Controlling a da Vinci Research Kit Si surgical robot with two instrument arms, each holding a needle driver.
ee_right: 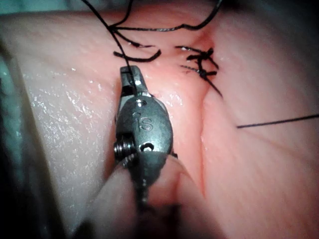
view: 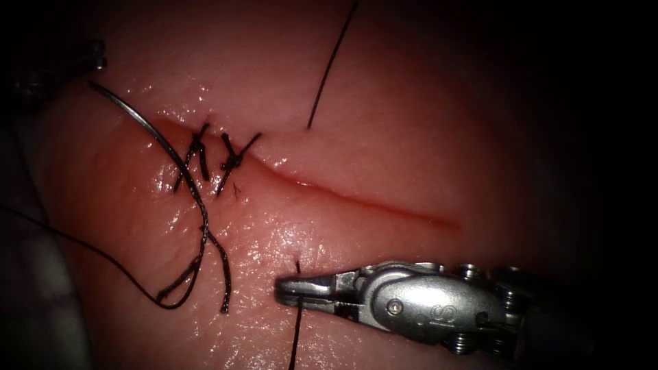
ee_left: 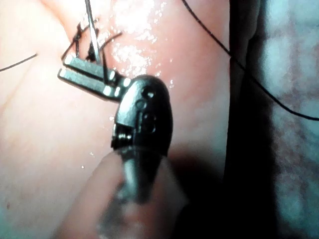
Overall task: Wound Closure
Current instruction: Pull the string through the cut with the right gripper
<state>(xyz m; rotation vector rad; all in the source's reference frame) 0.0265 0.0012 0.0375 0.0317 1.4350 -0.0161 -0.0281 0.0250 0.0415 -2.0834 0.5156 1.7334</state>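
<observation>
The needle (view: 147,127) is seen lying across the tissue (view: 384,157) at the left end of the cut (view: 356,199), crossing the two knotted stitches (view: 212,157) there; it is not seen to be in the tissue. In the left wrist view it is pinched between the pressed-together jaws of the left tool (ee_left: 84,74), though where along its curve cannot be told. The thread (view: 297,322) is gripped just below the cut by the right tool (view: 295,288), its jaws pressed together on the strand where it emerges from the tissue. A second strand (view: 329,68) is seen emerging above the cut, and a loose loop (view: 185,288) is lying at lower left. A hard tug on the held strand is judged likely to tear the tissue at its exit point. The loose loop could be snagged on the needle and tangled.
</observation>
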